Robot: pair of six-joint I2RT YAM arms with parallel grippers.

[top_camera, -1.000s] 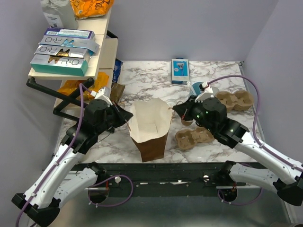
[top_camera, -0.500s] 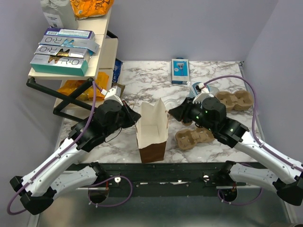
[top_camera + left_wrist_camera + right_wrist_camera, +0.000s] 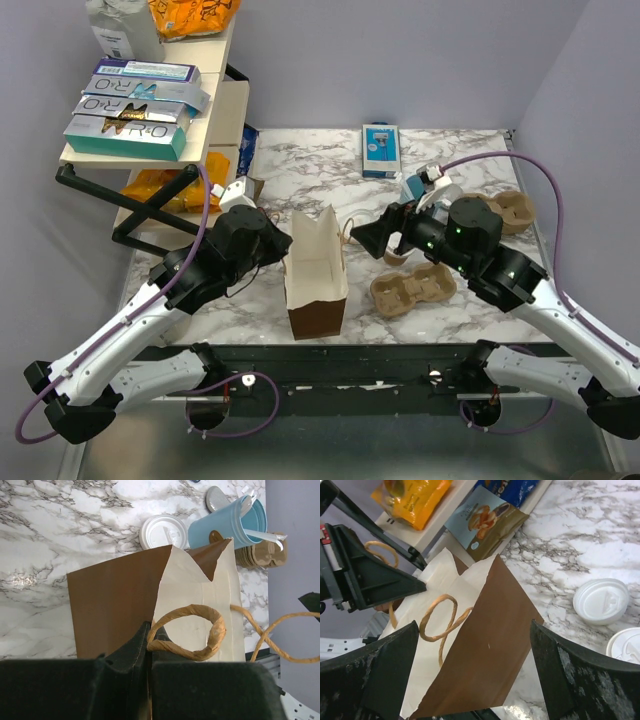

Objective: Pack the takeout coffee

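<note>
The left gripper (image 3: pixel 149 645) pinches the paper bag (image 3: pixel 316 285). The right gripper (image 3: pixel 372 236) is wide open and empty. The coffee cup (image 3: pixel 394 258) is not packed yet.

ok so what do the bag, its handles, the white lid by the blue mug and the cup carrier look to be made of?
Bag: kraft paper, matte brown outside and white inside, holding sharp creases.
Handles: twisted paper cord; the spiral twist shows.
Lid: probably thin moulded plastic, smooth white with pressed relief.
Cup carrier: likely moulded pulp, dull tan and rough-looking.
</note>
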